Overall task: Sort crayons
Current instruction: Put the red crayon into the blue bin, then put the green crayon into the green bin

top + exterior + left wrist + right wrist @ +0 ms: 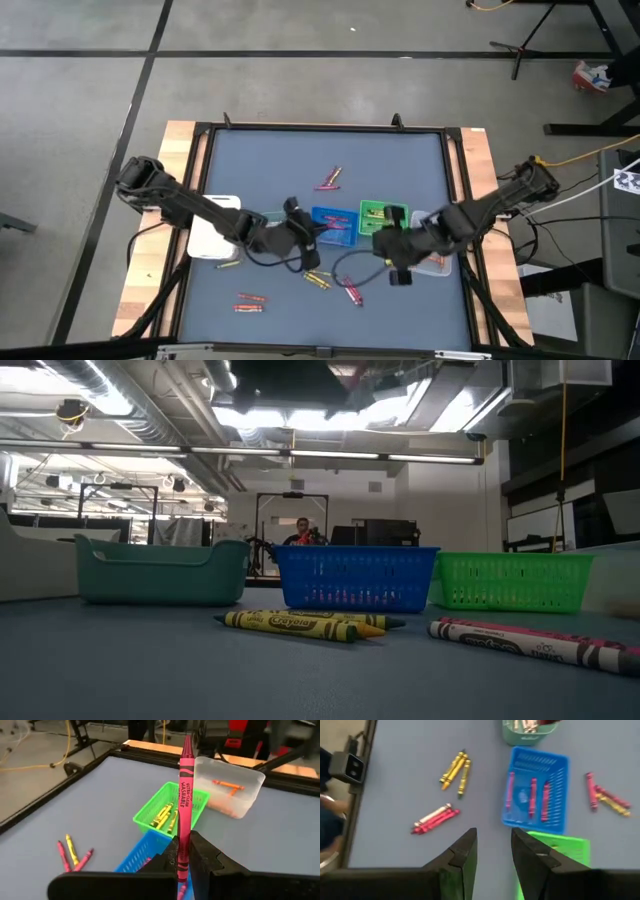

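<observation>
Right now the left gripper (183, 862) clenches a pink crayon (185, 795) upright, directly over the blue tray (142, 855); the right gripper (492, 852) hangs released nearby.

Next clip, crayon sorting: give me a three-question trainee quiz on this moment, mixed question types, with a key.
1. True or false: the left gripper is shut on a pink crayon.
2. Which tray holds yellow crayons? A) blue tray B) green tray C) clear tray
3. Fill in: the right gripper is ____ and holds nothing.

Key: 1 true; 2 B; 3 open.
</observation>
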You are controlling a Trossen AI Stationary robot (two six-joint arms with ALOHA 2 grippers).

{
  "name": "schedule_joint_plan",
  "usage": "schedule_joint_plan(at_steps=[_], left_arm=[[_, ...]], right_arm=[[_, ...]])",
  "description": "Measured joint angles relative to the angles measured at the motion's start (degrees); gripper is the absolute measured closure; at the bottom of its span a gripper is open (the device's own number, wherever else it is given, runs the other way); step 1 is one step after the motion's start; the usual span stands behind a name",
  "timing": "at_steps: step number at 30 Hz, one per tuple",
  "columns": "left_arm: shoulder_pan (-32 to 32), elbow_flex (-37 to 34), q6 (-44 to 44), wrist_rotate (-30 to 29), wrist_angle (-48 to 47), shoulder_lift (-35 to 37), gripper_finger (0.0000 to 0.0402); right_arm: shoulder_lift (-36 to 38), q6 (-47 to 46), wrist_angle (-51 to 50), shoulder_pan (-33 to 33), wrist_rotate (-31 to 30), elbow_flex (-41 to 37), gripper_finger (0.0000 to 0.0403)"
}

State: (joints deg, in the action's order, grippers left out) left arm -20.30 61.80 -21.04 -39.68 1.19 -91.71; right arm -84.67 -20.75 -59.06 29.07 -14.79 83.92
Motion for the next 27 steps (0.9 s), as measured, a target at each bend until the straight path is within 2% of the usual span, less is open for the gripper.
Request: schedule_joint_plan(at_steps=[6,16,23,27], left_arm=[[4.57,0.07,3.66,7.07,3.56,-3.64,0.0394],[8.22,0.02,3.7,11.36,2.27,-9.1,0.0392],[9.52,0.0,3.68,12.2,1.72,-10.13,0.0345],[9.93,0.0,3.68,12.43,2.02,-10.23,0.0319]], right_arm=[[0.22,-8.86,9.44,4.52,-0.22,-8.58,0.0285],[0.18,-17.52,32.04,6.59,-0.11,-23.67,0.0285],[0.16,-18.43,49.55,6.59,-0.92,-32.2,0.0285],[0.16,-18.43,52.09,6.57,-2.78,-33.53,0.0285]])
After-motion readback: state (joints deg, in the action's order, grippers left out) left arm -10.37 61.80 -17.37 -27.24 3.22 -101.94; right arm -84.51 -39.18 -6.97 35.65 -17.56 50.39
